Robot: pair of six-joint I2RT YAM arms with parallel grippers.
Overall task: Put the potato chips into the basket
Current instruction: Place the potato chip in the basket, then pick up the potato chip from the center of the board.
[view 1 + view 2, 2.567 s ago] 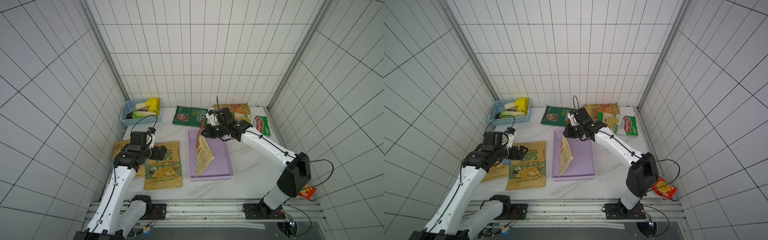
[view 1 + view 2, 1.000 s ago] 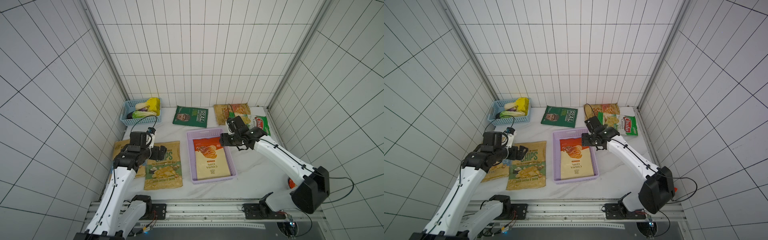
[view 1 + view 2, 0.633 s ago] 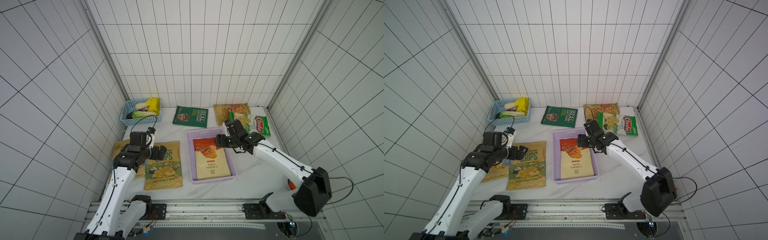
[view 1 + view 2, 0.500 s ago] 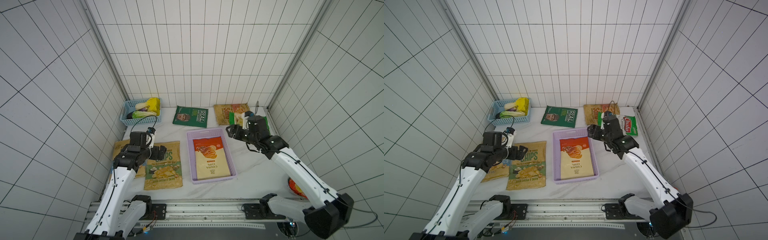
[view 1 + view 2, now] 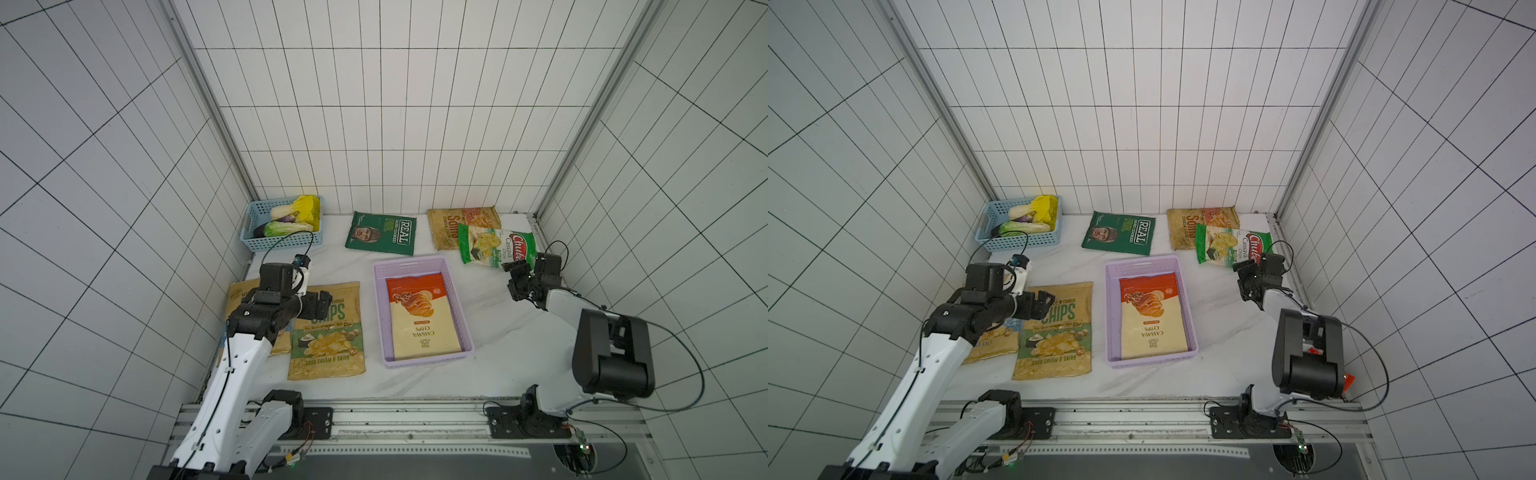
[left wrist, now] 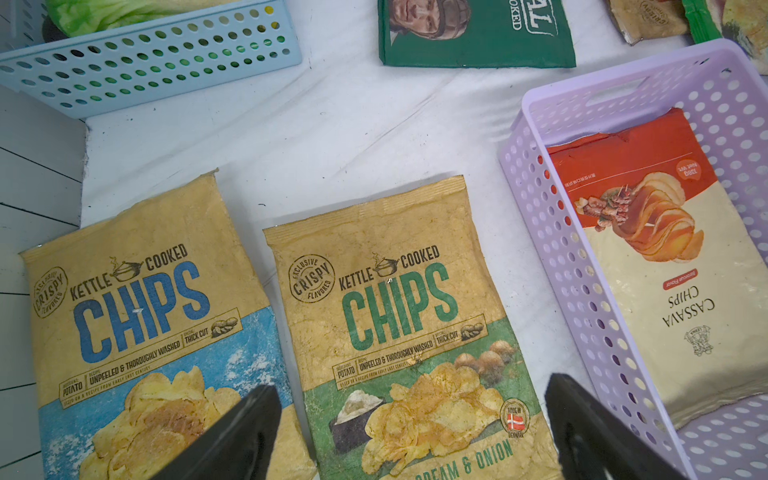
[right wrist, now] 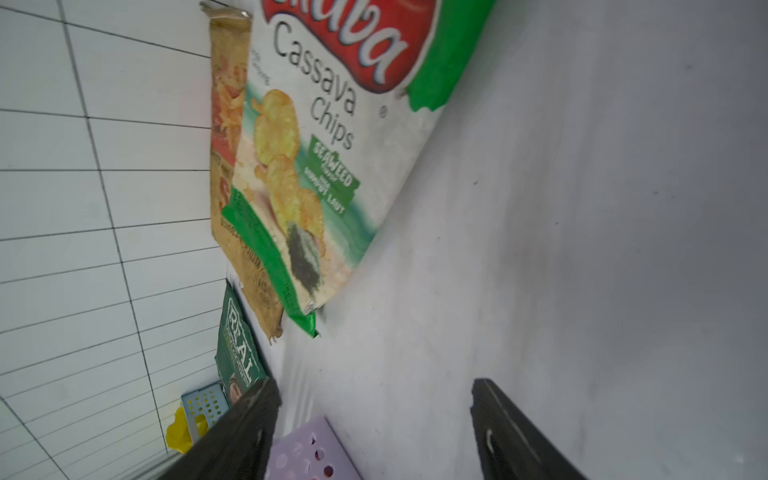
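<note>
The lilac basket [image 5: 422, 265] stands mid-table with the cream cassava bag [image 5: 419, 328] flat inside it. My left gripper [image 5: 324, 304] hovers open over the top of the green-print tan CHIPS bag [image 6: 399, 307]; a blue-print CHIPS bag [image 6: 141, 307] lies beside it, partly under that arm. At the back lie the dark green REAL bag [image 5: 382, 237], a tan bag [image 5: 444, 228] and the green-white Chuba bag [image 5: 494, 247] overlapping it. My right gripper [image 5: 512, 279] is open and empty above bare table, just in front of the Chuba bag [image 7: 332, 145].
A blue lattice basket [image 5: 286, 245] with toy vegetables sits in the back left corner. Tiled walls close in on three sides. The right wall runs close behind the right arm. An orange packet [image 5: 1349, 379] lies past the table's right edge.
The right gripper let the cassava bag drop flat into the basket, then swung away to the right, ending near the Chuba bag. The left arm has not moved.
</note>
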